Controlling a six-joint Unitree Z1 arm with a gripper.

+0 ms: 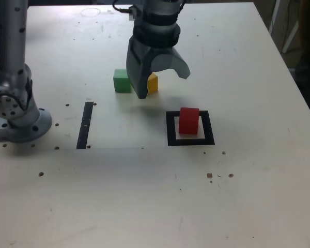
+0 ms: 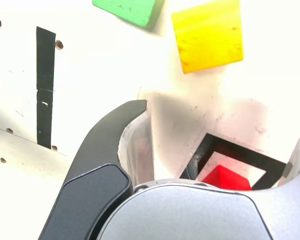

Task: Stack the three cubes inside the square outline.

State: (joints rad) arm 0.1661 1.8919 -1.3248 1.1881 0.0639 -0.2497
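The red cube [image 1: 188, 120] stands inside the black square outline [image 1: 170, 129], and in the wrist view the red cube [image 2: 227, 178] shows only partly behind the wrist housing, inside the square outline [image 2: 240, 151]. The green cube [image 1: 122, 81] and the yellow cube [image 1: 153, 83] sit side by side on the table, farther back. One finger hides part of the yellow cube. My gripper [image 1: 164, 85] hangs open and holds nothing, between the yellow cube and the square. The wrist view shows the green cube [image 2: 130, 10] and yellow cube [image 2: 208, 34] beyond the open gripper [image 2: 222, 120].
A straight black tape strip [image 1: 85, 125] lies toward the exterior view's left of the square. The arm's grey base [image 1: 18, 116] stands at the exterior view's left edge. Small dark holes dot the pale tabletop [image 1: 144, 196]. The table's edge runs down the exterior view's right.
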